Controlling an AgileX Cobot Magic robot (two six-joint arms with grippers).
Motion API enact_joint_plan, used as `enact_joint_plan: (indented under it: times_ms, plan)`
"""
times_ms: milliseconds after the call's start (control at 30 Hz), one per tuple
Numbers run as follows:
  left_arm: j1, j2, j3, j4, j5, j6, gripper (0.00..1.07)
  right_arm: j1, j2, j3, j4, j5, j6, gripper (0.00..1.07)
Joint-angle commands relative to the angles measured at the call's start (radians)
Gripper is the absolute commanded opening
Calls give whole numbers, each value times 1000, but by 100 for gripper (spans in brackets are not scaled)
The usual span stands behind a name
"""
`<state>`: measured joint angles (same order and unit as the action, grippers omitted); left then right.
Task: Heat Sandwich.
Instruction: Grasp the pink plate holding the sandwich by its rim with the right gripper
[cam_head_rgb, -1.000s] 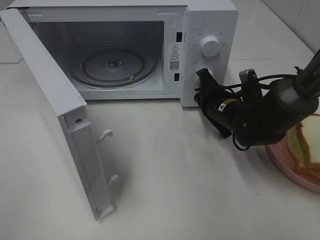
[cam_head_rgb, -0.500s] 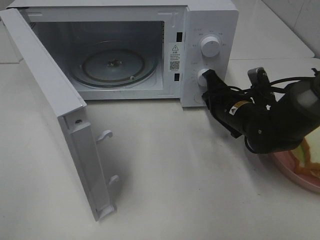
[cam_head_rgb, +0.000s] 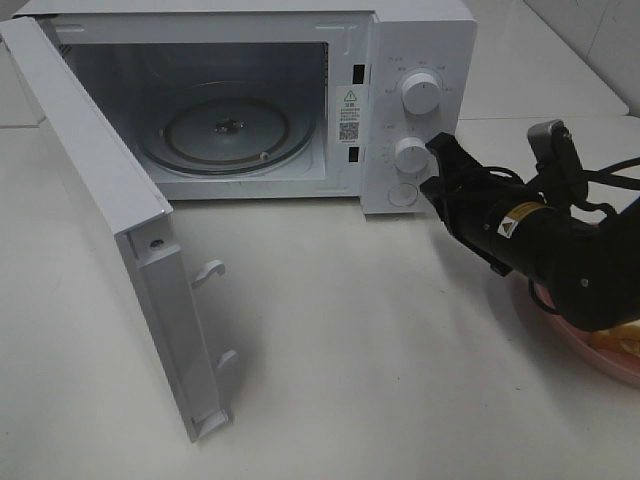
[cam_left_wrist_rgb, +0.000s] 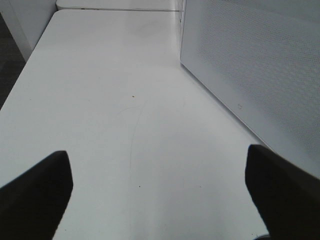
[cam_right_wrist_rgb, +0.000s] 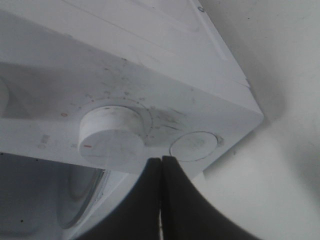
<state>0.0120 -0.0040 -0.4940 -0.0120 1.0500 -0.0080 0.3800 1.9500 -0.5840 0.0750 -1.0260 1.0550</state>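
Above the white table (cam_head_rgb: 380, 380), the gripper (cam_head_rgb: 438, 166) faces the microwave (cam_head_rgb: 445, 60).

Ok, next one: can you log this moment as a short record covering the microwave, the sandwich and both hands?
microwave door: open wide
turntable: no food on it
sandwich: on the pink plate at the right, only an edge in view
right hand: shut, tips close to the lower knob and round button; contact unclear
left hand: open, holding nothing, above the table
stage: sandwich not yet inside
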Motion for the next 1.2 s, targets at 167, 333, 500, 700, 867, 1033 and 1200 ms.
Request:
enact_joint_plan:
  times_ms: [167,333,500,700,867,1033,1200]
  plan:
    - [1,-12,2,0,-13,-1,86,-4,-57,76,-52,-4,-70,0]
    - [1,-12,2,0,-13,-1,86,-4,-114,85,-145,28,-112,0]
    - [1,-12,2,0,-13,-1,86,-4,-188,85,-191,193,-133,0]
    - [1,-12,2,0,-13,-1,86,-4,-316,85,-248,380,-203,0]
    - [1,-12,2,0,-13,-1,86,-4,-448,85,-302,585,-290,0]
    - [1,-12,2,0,-13,-1,86,-4,-563,53,-305,853,-349,0]
    - [1,-12,2,0,-13,-1,86,-4,-650,-67,-305,1189,-520,5]
